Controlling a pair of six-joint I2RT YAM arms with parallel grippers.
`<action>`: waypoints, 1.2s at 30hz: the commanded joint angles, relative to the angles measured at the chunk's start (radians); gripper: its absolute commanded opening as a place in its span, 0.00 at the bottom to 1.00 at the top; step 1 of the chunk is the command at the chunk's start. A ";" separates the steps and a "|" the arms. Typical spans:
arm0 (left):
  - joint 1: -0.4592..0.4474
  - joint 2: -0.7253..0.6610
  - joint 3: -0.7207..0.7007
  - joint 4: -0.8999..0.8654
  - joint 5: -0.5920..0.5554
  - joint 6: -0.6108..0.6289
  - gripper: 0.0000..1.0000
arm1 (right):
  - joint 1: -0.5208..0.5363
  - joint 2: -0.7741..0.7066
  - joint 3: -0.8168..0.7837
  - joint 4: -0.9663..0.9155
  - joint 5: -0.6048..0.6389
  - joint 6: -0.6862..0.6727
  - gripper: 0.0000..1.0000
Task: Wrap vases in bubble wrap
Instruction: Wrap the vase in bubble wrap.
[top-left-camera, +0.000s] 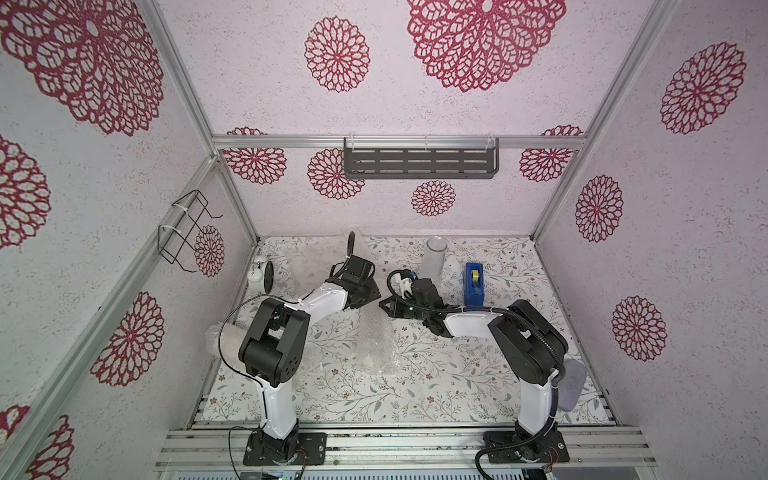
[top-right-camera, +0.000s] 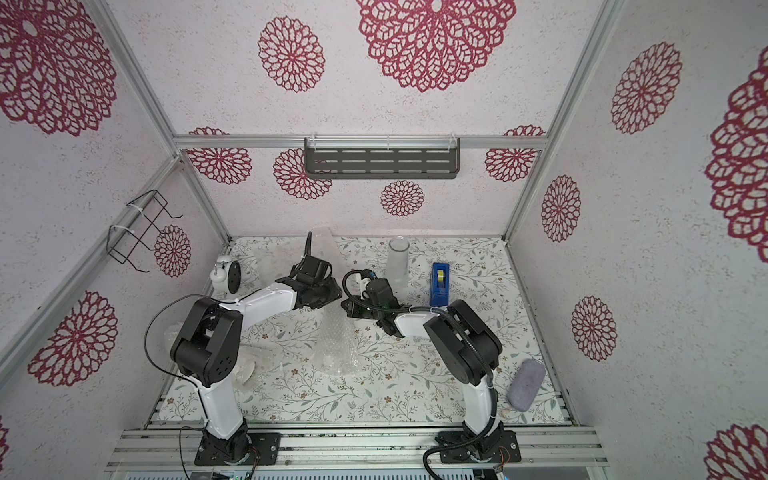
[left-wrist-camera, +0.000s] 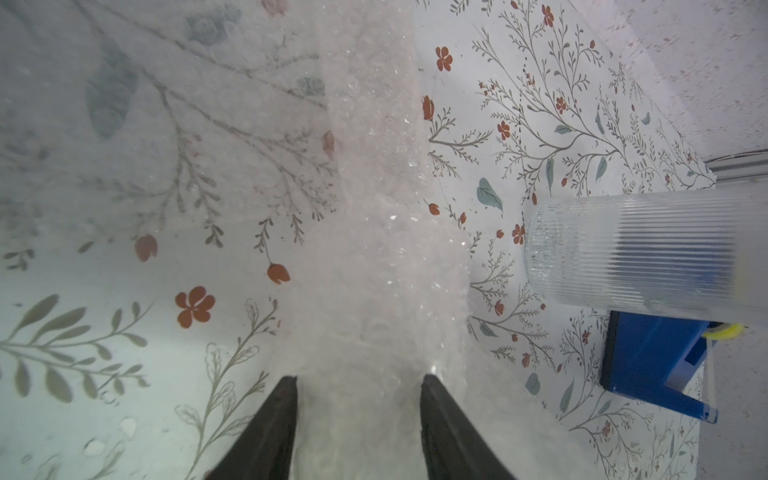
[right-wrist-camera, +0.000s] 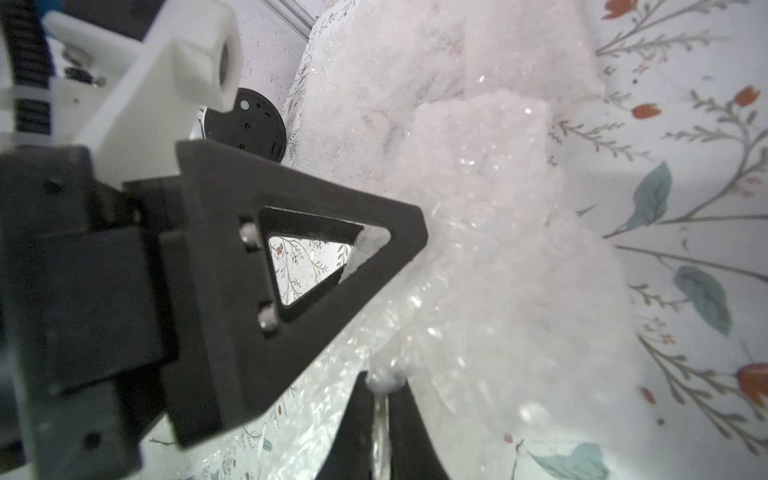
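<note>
1. The bubble wrap (top-left-camera: 374, 338) is a clear, crinkled sheet dotted with small bubbles that glints white. It is gathered into a thick rope between the two pincers and spreads flat on the flowered table (top-left-camera: 415, 395) below them, on the side toward the arm bases.
2. The left pincer (left-wrist-camera: 359, 378) has its fingers apart, around a thick bunch of the wrap but not yet closed on it.
3. The right pincer (right-wrist-camera: 384, 378) has its fingers almost together, pinching a thin fold of the wrap at their tips. The left pincer's triangular finger lies just beside it.
4. The glass vase (left-wrist-camera: 631, 257) is upright, finely ribbed and unwrapped. It stands beyond the right pincer, just beside the blue tape dispenser (left-wrist-camera: 648, 365), and its top is cut off in the left wrist view.
5. Hard to read: in both top views the wrists cover each pincer's fingertips. A pale bundle (top-right-camera: 245, 370) under the left arm's elbow, to the left of the left pincer and nearer the arm bases, is half hidden. Whether it is a wrapped vase cannot be told.
</note>
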 joint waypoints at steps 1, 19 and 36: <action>-0.021 -0.036 -0.038 -0.012 0.089 -0.012 0.55 | 0.014 0.008 0.018 0.083 -0.020 0.005 0.17; -0.019 -0.143 -0.154 0.116 0.161 -0.036 0.93 | 0.028 0.030 -0.010 0.122 0.007 -0.012 0.31; -0.019 -0.065 -0.121 0.019 0.127 0.005 0.84 | 0.036 0.073 -0.008 0.219 -0.006 0.013 0.13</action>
